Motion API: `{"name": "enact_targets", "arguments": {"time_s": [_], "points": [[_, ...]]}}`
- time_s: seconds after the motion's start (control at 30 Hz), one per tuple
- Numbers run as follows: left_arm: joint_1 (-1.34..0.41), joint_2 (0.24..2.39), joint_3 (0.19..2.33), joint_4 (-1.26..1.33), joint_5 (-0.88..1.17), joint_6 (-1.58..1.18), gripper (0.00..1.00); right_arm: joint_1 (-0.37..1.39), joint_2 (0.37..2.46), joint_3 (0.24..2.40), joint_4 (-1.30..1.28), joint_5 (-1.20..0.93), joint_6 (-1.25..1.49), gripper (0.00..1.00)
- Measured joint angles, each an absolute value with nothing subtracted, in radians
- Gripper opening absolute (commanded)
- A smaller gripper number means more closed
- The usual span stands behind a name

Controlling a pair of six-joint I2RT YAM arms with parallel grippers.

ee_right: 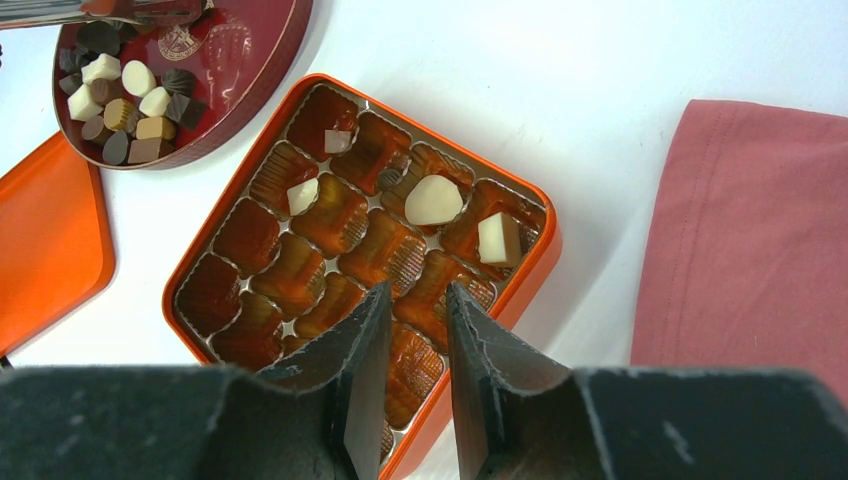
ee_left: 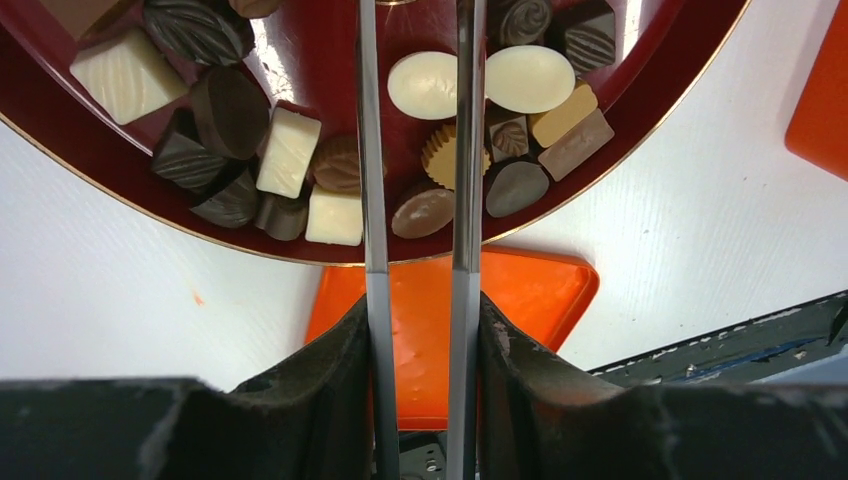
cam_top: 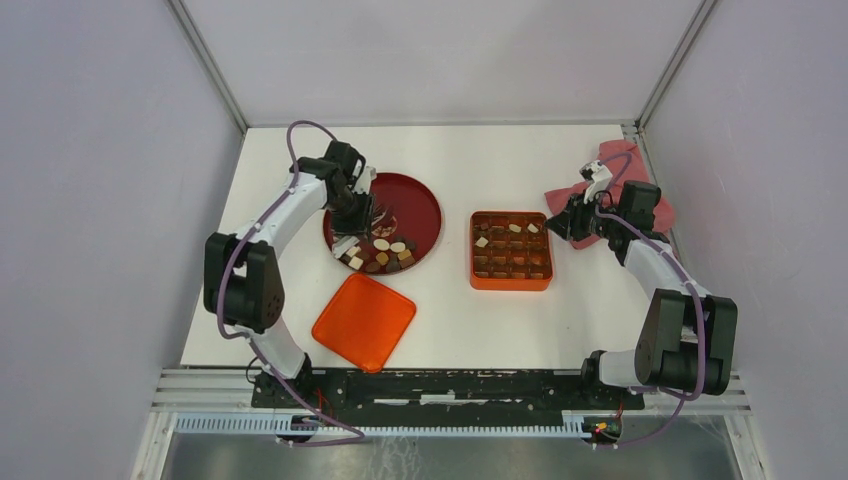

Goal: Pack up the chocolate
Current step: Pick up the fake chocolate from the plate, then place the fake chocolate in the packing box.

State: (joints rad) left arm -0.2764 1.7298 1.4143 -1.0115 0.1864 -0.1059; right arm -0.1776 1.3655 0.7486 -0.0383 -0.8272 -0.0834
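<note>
Orange cells of the box (cam_top: pixel 511 286) are mostly left unfilled, only a few pieces being seated, while most chocolate (cam_top: pixel 383 255) is seen on the red plate (cam_top: pixel 415 200) at left-centre beneath the left tool (cam_top: pixel 368 214), whose grip cannot be told; the right tool (ee_right: pixel 418 292) is held open, empty.

A white desk (cam_top: pixel 500 330) forms the floor of a booth, closed in by plain, pale lilac-grey walls (cam_top: pixel 100 200) at the left, back and right. Slim aluminium posts (cam_top: pixel 208 65) rise at the back corners (one on each side). Metal rails (cam_top: pixel 200 385) and a black plate (cam_top: pixel 450 388) edge the near side. The light is soft and even.
</note>
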Motion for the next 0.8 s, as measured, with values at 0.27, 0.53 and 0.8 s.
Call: {"name": "enact_targets", "arguments": {"time_s": [0.27, 0.53, 0.8], "points": [[-0.276, 1.625, 1.314, -0.907, 0.249, -0.159, 0.02, -0.178, 1.365, 0.748, -0.038, -0.827, -0.083, 0.32], [-0.276, 1.522, 1.174, -0.776, 0.344, -0.249, 0.02, -0.178, 1.365, 0.739, -0.037, -0.827, -0.083, 0.33], [-0.276, 1.463, 1.082, -0.679, 0.419, -0.331, 0.02, -0.178, 1.365, 0.738, -0.014, -0.827, -0.08, 0.33]]}}
